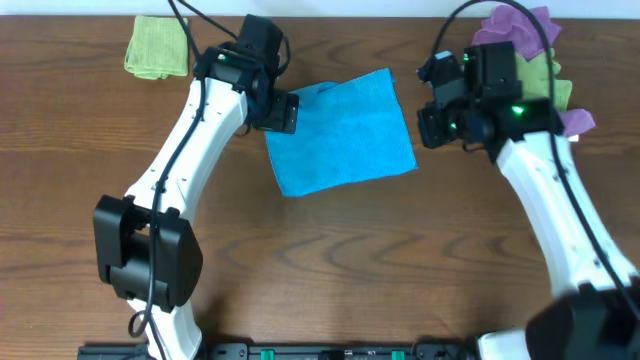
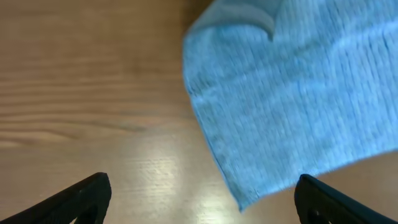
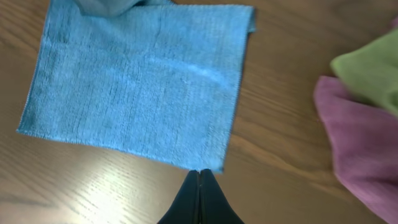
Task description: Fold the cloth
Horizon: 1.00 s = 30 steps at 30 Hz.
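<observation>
While left gripper [image 2: 202,198] gapes, cloth [image 1: 345,130] lies spread.

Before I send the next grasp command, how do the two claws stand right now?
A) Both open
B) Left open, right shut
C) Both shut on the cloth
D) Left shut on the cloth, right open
B: the left claw has its fingers spread wide beside the blue cloth, while the right claw has its fingers pressed together at the cloth's edge, with nothing visible between them.
</observation>
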Each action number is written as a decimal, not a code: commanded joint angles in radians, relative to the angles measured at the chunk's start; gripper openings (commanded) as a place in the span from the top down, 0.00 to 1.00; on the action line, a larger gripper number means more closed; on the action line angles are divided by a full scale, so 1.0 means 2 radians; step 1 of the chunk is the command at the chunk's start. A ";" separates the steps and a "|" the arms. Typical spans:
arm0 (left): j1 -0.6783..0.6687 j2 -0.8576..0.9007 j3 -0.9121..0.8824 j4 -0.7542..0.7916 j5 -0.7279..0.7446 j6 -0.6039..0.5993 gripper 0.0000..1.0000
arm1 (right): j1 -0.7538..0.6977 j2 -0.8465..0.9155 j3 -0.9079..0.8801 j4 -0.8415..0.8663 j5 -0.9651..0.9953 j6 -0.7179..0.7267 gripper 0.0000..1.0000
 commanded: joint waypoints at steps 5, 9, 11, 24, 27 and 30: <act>-0.012 0.005 -0.053 0.007 0.073 -0.010 0.05 | -0.005 0.075 0.000 0.019 -0.059 -0.026 0.99; -0.026 0.005 -0.070 0.017 0.081 -0.010 0.05 | -0.014 0.113 0.000 0.022 -0.078 -0.026 0.99; -0.033 0.005 -0.080 0.027 0.082 -0.010 0.05 | -0.018 0.129 0.000 0.023 -0.092 -0.026 0.99; -0.068 0.005 -0.172 0.119 0.088 -0.026 0.03 | -0.019 0.179 0.000 0.028 -0.097 -0.033 0.99; -0.079 0.005 -0.175 0.126 0.088 -0.026 0.26 | -0.018 0.183 0.000 0.028 -0.097 -0.033 0.99; -0.084 0.005 -0.175 0.131 0.087 -0.027 0.81 | -0.018 0.183 0.000 0.028 -0.096 -0.033 0.99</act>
